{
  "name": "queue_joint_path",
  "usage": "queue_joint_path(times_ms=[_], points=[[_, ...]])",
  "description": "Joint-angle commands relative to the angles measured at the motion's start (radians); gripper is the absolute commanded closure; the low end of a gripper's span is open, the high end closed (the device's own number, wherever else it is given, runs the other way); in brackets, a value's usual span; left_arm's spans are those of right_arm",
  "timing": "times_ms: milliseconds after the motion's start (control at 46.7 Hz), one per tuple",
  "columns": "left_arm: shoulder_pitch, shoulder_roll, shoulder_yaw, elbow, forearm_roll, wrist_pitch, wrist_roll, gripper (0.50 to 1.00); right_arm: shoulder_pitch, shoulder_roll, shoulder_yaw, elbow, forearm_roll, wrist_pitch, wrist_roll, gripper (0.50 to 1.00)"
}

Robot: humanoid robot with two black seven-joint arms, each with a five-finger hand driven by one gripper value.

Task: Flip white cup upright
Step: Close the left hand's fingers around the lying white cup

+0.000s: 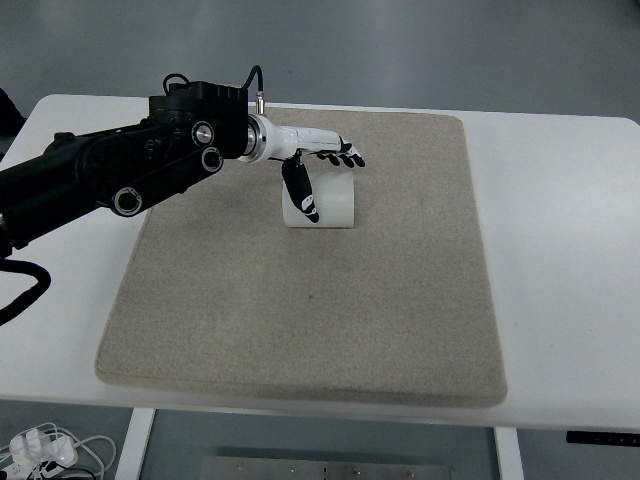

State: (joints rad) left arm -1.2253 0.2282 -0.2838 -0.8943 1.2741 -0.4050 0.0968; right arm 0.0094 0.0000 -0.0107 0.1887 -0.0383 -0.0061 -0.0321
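Left hand (318,172) over cup (335,200), thumb down front, fingers spread, no grip. I close squarely before rotating.

Mat (300,300) lies on table (570,250), centre. Cup (330,203) sits on mat toward 12 o'clock. Left hand (318,160) over cup, thumb down its 9 o'clock side; arm (120,170) runs off toward 9 o'clock.
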Motion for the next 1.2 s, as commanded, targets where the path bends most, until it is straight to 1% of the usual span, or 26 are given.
queue_joint_path(times_ms=[0,214,621,792,984,1006,1134,1156,1177], points=[[0.001,-0.003,0.0,0.015,0.001,-0.001,0.0,0.51,0.0,0.0,0.0,0.0,0.0,0.0,0.0,0.548],[0.001,-0.017,0.023,0.04,0.001,-0.001,0.0,0.51,0.0,0.0,0.0,0.0,0.0,0.0,0.0,0.548],[0.001,-0.038,0.035,0.054,0.001,-0.001,0.0,0.519,0.0,0.0,0.0,0.0,0.0,0.0,0.0,0.548],[0.001,-0.04,0.035,0.063,0.001,-0.001,0.0,0.529,0.0,0.0,0.0,0.0,0.0,0.0,0.0,0.548],[0.001,-0.04,0.035,0.063,0.001,-0.001,0.0,0.576,0.0,0.0,0.0,0.0,0.0,0.0,0.0,0.548],[0.001,-0.04,0.035,0.064,0.001,-0.001,0.0,0.602,0.0,0.0,0.0,0.0,0.0,0.0,0.0,0.548],[0.001,-0.04,0.037,0.069,0.001,-0.001,0.0,0.705,0.0,0.0,0.0,0.0,0.0,0.0,0.0,0.548],[0.001,-0.04,0.037,0.069,0.001,-0.001,0.0,0.72,0.0,0.0,0.0,0.0,0.0,0.0,0.0,0.548],[0.001,-0.041,0.037,0.069,0.002,-0.001,0.0,0.724,0.0,0.0,0.0,0.0,0.0,0.0,0.0,0.548]])
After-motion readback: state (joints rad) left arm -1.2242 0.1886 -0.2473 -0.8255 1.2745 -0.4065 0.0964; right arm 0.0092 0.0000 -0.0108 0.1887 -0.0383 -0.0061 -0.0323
